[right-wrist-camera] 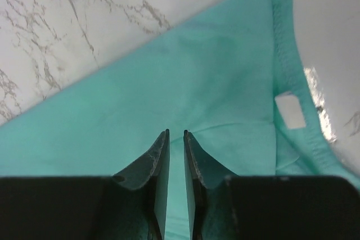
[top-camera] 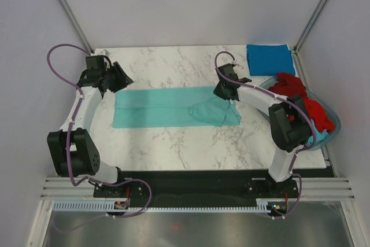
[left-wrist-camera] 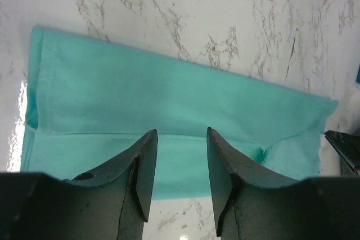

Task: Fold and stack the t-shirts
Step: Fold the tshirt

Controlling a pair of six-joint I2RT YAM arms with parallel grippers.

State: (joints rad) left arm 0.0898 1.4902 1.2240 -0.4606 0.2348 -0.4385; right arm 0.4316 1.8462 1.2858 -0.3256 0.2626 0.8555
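Lying flat on marble table (top-camera: pixel 173 143), light teal t-shirt (top-camera: pixel 156 108), left gripper (left-wrist-camera: pixel 181 136) at its end, jaws apart, right gripper (right-wrist-camera: pixel 175 134) jaws nearly together, grip on cloth unclear

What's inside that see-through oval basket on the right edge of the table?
Crumpled red t-shirts are heaped in the basket, spilling above its rim. The right arm covers part of it, and whatever lies under the red pile is hidden.

left claw (left-wrist-camera: pixel 181 133) jaws half apart, right claw (right-wrist-camera: pixel 175 134) jaws a narrow slit, both arms reaching forward
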